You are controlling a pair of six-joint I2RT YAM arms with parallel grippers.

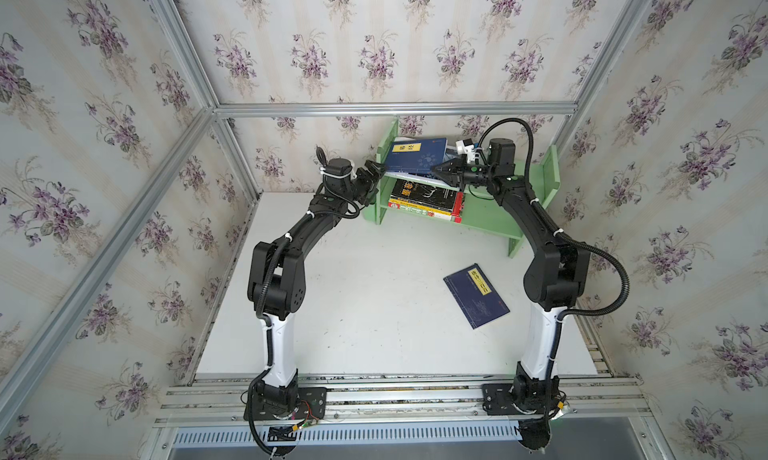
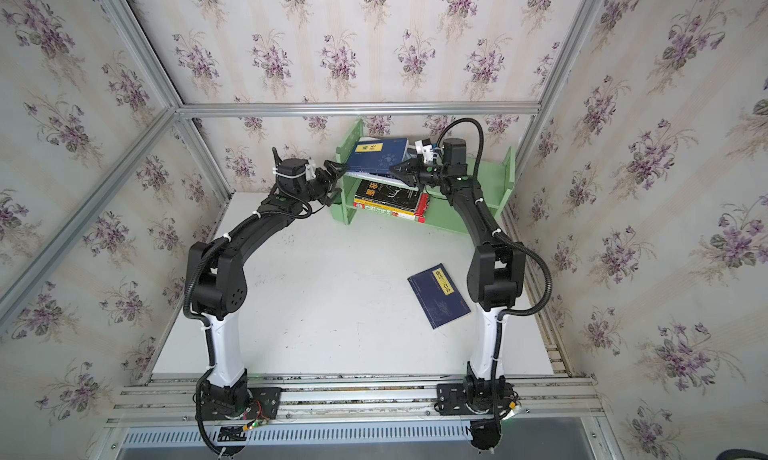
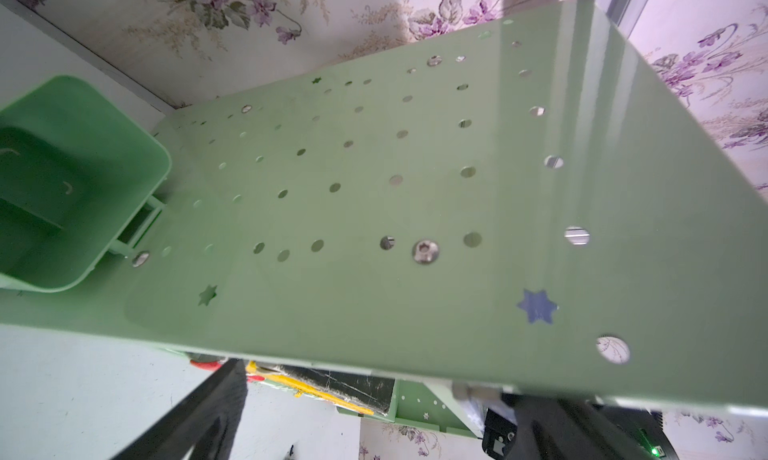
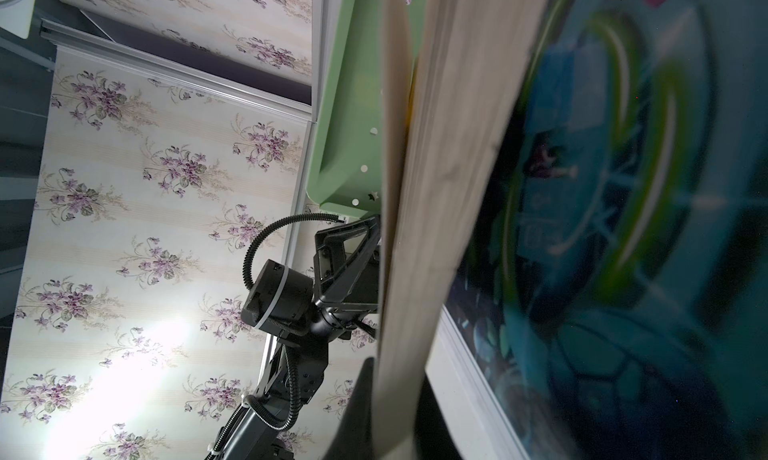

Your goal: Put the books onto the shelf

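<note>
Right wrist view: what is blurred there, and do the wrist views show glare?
Right wrist view: the swirl-cover book close to the lens is blurred, and a bright patch washes out the wallpaper; left wrist view: the shelf shows a sheen, its holes sharp.

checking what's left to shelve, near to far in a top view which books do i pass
navy book on the table → black book on the lower tier → navy book on the upper tier

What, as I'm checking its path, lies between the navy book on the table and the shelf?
Nothing: bare white table separates navy book and shelf, in both top views.
</note>
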